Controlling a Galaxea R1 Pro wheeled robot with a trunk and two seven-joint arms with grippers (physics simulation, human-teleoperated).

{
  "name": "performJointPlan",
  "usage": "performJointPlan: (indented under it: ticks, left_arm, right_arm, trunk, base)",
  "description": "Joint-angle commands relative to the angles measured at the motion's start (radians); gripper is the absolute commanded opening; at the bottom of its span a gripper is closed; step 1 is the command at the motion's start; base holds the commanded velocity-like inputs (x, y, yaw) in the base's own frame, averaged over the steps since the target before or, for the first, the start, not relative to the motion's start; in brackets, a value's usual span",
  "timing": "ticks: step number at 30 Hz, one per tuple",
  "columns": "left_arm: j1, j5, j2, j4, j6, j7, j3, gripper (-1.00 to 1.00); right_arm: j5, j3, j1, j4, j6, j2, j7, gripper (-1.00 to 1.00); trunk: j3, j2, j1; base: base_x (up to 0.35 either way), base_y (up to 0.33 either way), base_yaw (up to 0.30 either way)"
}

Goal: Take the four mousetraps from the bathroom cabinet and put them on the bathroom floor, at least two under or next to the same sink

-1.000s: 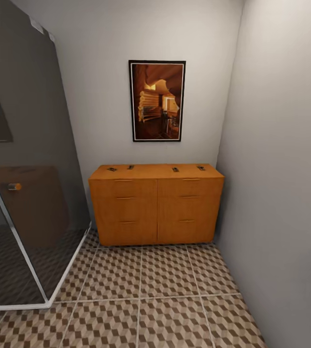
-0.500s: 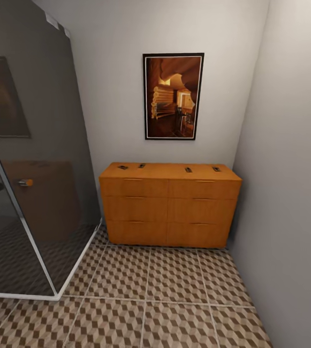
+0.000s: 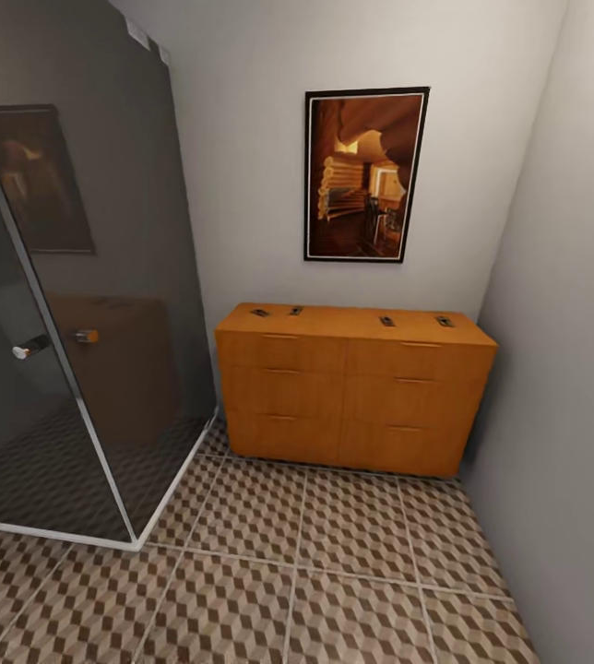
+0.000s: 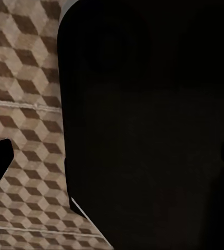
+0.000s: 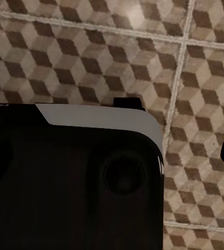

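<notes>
Mousetraps [image 3: 387, 321] lie on the cabinet [image 3: 352, 392]; wrist cameras face the floor [image 5: 91, 62].

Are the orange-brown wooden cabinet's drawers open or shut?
Shut. All drawer fronts on the orange-brown wooden cabinet sit flush; four small dark mousetraps lie on its top.

Four mousetraps [image 3: 388, 321] are spread along the top of the cabinet [image 3: 352, 397], which is set against the wall beneath a picture [image 3: 365, 175], right of a shower enclosure [image 3: 66, 304].

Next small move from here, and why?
Probably drive the base forward toward the cabinet. All four mousetraps lie on its top, across a stretch of bathroom floor, likely beyond arm reach.
</notes>
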Motion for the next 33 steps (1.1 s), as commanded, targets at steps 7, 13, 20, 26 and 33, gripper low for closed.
performJointPlan:
  ticks: [7,13,20,26,33]
  left_arm:
    - [0.001,0.000,0.000,-0.002,-0.001,0.000,0.000,1.00]
    - [0.001,0.000,0.000,-0.001,-0.001,0.000,0.000,1.00]
    - [0.001,0.000,0.000,-0.001,-0.001,0.000,0.000,1.00]
    - [0.001,0.000,0.000,-0.002,-0.001,0.000,0.000,1.00]
    - [0.001,0.000,0.000,-0.002,-0.001,0.001,0.000,1.00]
  right_arm:
    - [-0.002,0.001,-0.001,0.001,-0.003,0.000,-0.001,1.00]
    - [-0.002,0.001,-0.001,0.001,-0.003,0.000,-0.001,1.00]
    - [-0.002,0.001,-0.001,0.001,-0.003,0.000,-0.001,1.00]
    - [0.007,0.001,-0.001,0.001,-0.003,-0.004,-0.001,1.00]
    - [0.010,0.003,-0.001,0.001,-0.003,-0.005,0.005,1.00]
  trunk:
    - [-0.010,0.000,0.000]
    - [-0.018,0.000,0.000]
    - [-0.028,0.000,0.000]
    - [-0.032,0.000,0.000]
    - [-0.033,0.000,0.000]
  base:
    - [0.000,0.000,0.183]
    - [0.000,0.000,0.181]
    - [0.000,0.000,0.179]
    - [0.000,0.000,0.105]
    - [0.000,0.000,0.011]
